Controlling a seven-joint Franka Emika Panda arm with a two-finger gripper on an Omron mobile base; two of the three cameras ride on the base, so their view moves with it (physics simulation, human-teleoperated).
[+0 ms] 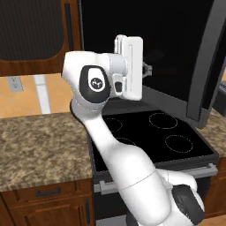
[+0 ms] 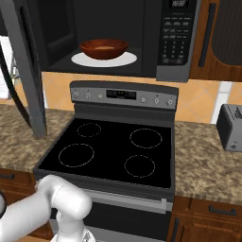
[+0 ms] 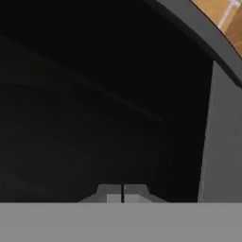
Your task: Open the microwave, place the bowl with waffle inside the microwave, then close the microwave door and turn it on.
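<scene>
1. Bowl (image 2: pixel 104 48) already resting on the white turntable (image 2: pixel 127 59) inside the microwave (image 2: pixel 175 56), with a pale patch inside it that is probably the waffle (image 2: pixel 105 47); apart from the claw.
2. Door (image 2: pixel 23 71) swung wide open to the left, hanging out over the counter (image 2: pixel 19 137) beside the stove (image 2: pixel 113 146). Step in hand, as a judgement: closing that door.
3. Claw (image 3: pixel 122 194) right up against a dark glassy surface in the hand view, fingertips (image 3: pixel 109 193) pressed together with no gap and nothing between them.
4. To close well: push with the flat of the closed fingers on the outer face, near the free edge and far from the hinge, so the least force swings it; follow the arc of the swing rather than a straight line; carry on until the panel sits flush, otherwise the start button (image 2: pixel 174 49) may do nothing.
5. Worth watching: elbow clearance against the door's lower edge in the left base view.
6. Hard to make out: the grid on the waffle, too small and dim; button labels, unreadable; exact point of contact between fingers and door, hidden behind the white hand in the left base view; which face of the door lies before the hand camera, unclear in the darkness.
</scene>
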